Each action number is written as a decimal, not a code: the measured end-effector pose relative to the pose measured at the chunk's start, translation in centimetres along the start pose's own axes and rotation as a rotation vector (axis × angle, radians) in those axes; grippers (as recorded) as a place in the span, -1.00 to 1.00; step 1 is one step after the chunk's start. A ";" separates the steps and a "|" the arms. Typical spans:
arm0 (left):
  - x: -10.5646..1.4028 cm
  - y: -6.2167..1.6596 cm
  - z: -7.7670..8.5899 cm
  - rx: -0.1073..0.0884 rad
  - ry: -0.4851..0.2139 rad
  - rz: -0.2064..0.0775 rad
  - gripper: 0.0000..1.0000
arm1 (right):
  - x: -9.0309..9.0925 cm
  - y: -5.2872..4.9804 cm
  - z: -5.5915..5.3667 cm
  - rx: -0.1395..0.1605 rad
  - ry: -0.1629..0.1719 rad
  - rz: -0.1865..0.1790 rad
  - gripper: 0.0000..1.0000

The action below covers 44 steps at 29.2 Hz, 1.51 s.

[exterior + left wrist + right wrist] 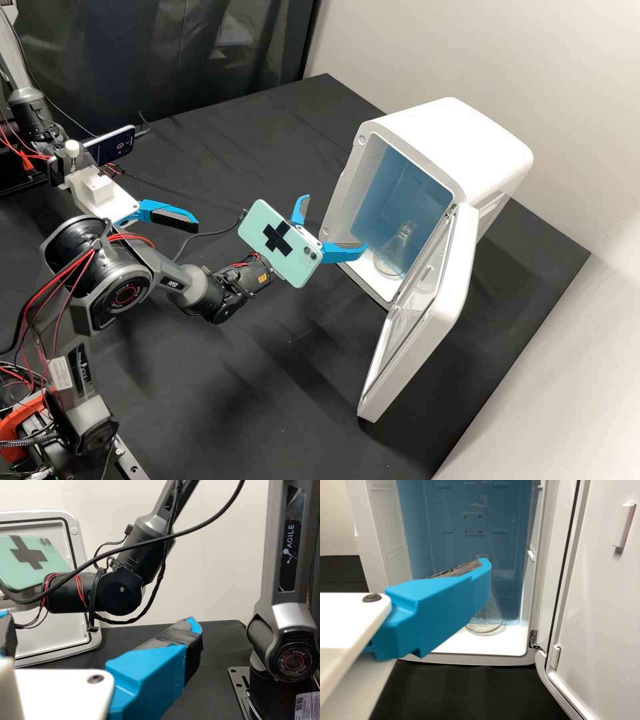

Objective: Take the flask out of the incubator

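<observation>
The white incubator (pixel 460 153) stands at the right of the bench, its door (pixel 427 300) swung open toward the front. A clear glass flask (pixel 398 250) stands upright on the floor of its blue interior. My right gripper (pixel 333 225) is open at the mouth of the chamber, a short way in front of the flask and not touching it. In the right wrist view one of its blue fingers (pixel 440 605) covers the upper part of the flask (pixel 485 624). My left gripper (pixel 167 215) hangs open and empty over the bench at the far left, one of its fingers (pixel 160 667) showing close up.
A mint-green phone (pixel 280 243) is strapped to the right arm's wrist, and another phone (pixel 113 143) sits above the left arm. Red and black cables run along the arm bases at the left edge. The open door (pixel 600 605) stands close beside the right gripper.
</observation>
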State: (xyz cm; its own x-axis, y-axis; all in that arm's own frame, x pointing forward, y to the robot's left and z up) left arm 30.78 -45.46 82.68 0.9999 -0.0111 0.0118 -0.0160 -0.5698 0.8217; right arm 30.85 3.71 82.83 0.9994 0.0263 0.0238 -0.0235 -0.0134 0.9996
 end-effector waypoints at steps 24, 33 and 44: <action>3.0 -2.34 -2.5 0.016 0.116 -0.072 1.00 | 0.0 0.0 0.0 0.000 0.000 0.000 1.00; 3.7 -3.06 -5.7 -0.016 0.233 -0.119 1.00 | 0.0 0.0 0.0 0.000 0.000 0.000 1.00; 2.8 -2.48 -9.8 -0.052 0.366 -0.172 1.00 | 0.0 0.0 0.0 0.000 0.000 0.000 1.00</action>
State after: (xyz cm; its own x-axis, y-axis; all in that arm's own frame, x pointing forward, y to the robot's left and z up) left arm 33.61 -35.99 86.29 0.9230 0.3792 0.0659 0.1422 -0.4951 0.8571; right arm 30.85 3.71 82.83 0.9994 0.0263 0.0238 -0.0235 -0.0134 0.9996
